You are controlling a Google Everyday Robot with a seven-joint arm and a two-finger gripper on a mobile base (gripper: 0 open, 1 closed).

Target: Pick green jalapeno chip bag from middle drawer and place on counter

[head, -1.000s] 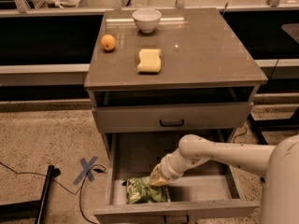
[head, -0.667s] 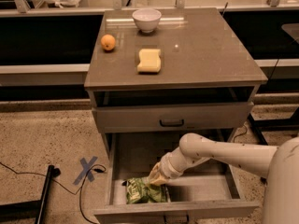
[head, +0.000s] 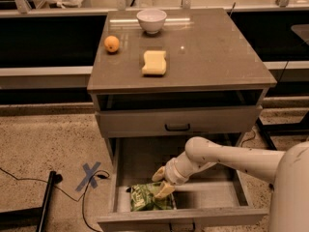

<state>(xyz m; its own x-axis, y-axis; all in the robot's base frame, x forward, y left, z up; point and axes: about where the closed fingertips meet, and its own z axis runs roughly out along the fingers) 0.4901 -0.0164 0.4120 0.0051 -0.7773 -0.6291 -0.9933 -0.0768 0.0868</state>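
The green jalapeno chip bag lies at the front left of the open middle drawer, close to its front wall. My gripper reaches down into the drawer from the right, at the bag's upper right end. Its two cream fingers stand apart, the lower one touching the top of the bag. The bag rests on the drawer floor. The counter is the grey-brown top of the cabinet above.
On the counter stand a white bowl, an orange fruit and a yellow sponge. The upper drawer with a black handle is shut. A blue tape cross and cables lie on the speckled floor to the left.
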